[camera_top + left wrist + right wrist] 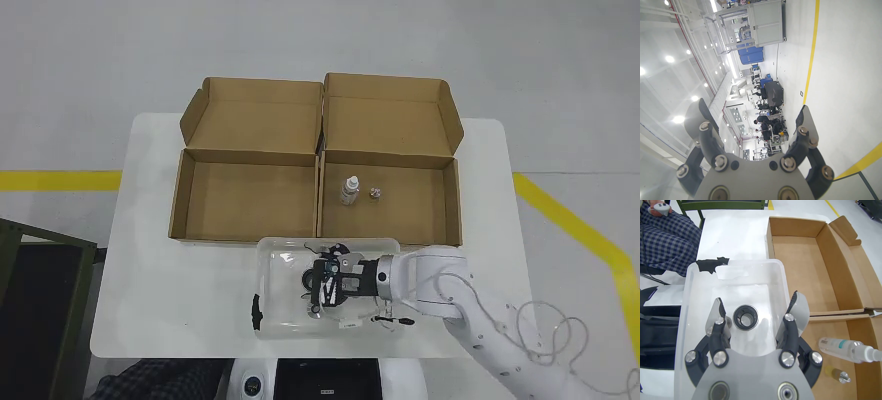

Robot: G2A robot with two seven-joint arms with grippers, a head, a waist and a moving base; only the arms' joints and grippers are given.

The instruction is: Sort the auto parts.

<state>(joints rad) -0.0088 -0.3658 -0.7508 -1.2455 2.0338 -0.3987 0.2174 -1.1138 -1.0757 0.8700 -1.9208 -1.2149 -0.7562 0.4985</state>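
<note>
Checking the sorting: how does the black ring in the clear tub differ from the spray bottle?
The black ring sits in the clear tub; the spray bottle is in a cardboard box. The ring is dark and round, the bottle clear and long. Neither is gripped.

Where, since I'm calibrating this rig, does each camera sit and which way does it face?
Top view: above the arms, looking down on the table, cardboard boxes and clear bin; right arm and right gripper show.
Left wrist view: on the left wrist, facing a hall's floor and ceiling lights; open left gripper shows.
Right wrist view: on the right wrist, looking down into the bin at a black ring; its open gripper shows.
Shared: top and right wrist views both show bin, boxes, spray bottle.
</note>
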